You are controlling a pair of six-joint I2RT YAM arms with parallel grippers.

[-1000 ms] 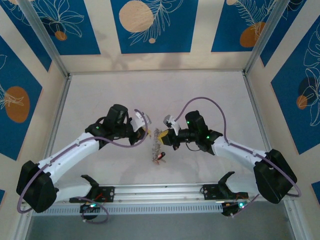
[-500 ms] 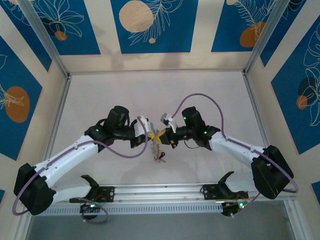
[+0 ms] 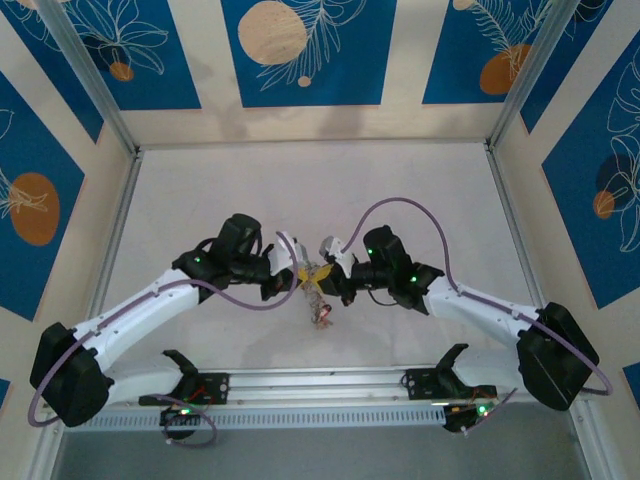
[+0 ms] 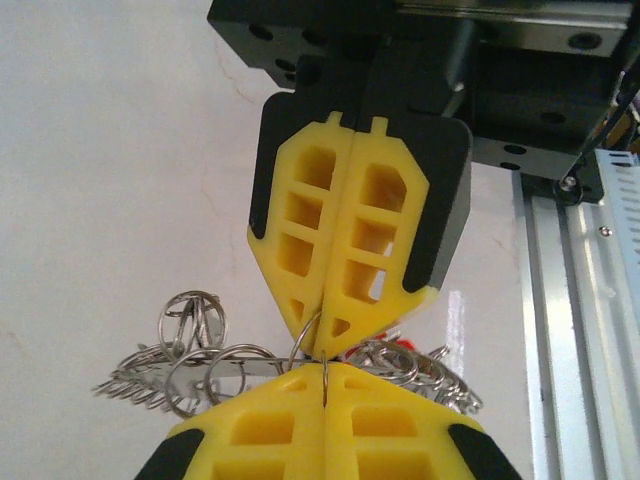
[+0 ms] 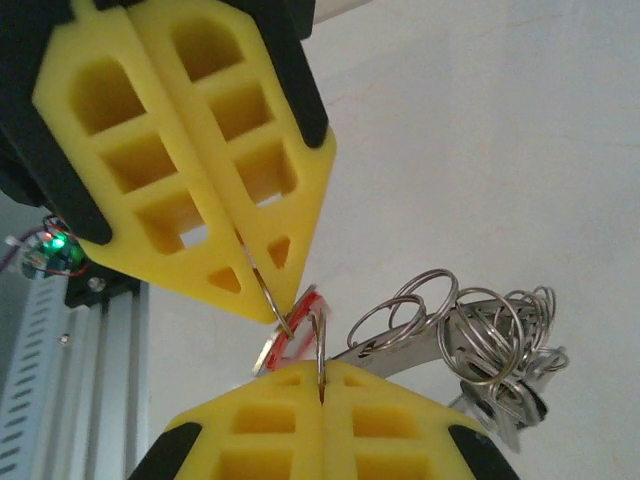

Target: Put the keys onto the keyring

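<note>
Left claw (image 4: 325, 373) and right claw (image 5: 320, 376) pinch the stiff, springy, slippery keyring (image 4: 135, 382) wire, seemingly one loop; light keys (image 3: 323, 316) dangle.

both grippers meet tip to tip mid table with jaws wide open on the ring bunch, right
Not open: shut. The left wrist view shows the left gripper and right gripper tip to tip, jaws closed on a thin wire ring of the bunch.

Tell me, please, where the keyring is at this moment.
In the top view, the keyring is over the middle of the table, pinched between the facing tips of the left gripper and the right gripper.
</note>
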